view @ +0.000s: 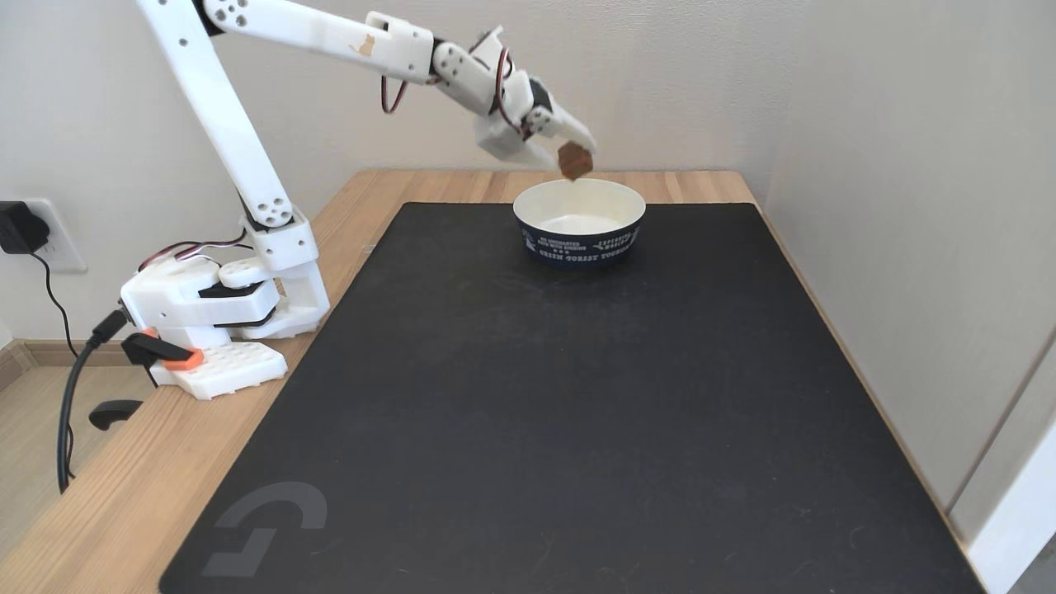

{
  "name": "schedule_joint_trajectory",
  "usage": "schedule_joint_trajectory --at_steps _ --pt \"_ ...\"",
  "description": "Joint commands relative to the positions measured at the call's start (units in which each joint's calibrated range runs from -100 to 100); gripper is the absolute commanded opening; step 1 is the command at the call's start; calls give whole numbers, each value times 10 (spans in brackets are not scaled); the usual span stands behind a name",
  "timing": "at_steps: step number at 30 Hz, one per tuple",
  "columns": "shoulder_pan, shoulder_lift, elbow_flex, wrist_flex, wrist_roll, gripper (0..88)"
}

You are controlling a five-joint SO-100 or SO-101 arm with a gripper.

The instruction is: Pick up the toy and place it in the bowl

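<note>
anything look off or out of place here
Nothing stands out. The bowl sits upright on the black mat, and the toy hangs at the tips of the fingers, above the bowl's far rim.

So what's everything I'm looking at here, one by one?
toy: one, reddish-brown, held in the air just above the bowl's far rim
bowl: one, cream inside, navy outside with white lettering, on the mat's far end
mat: one, black, covering most of the table
table: one, light wood, against the walls
plug and cable: black, wall outlet at left
clamp: one, black and orange, at the arm's base
arm: one, white, base at left
gripper: one, white, shut on the toy
</note>
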Motion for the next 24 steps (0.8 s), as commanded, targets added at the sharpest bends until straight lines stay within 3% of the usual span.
schedule_joint_trajectory --at_steps 1,4,9,15,19,24 --pt "-7 -25 93 -60 -3 26" --pt "-7 -26 92 -60 -3 29" --pt "-7 -26 92 -60 2 226" --pt "-4 -52 78 -60 -1 237" --pt "17 -103 77 -56 -2 197" --pt "125 -328 154 -36 2 21"
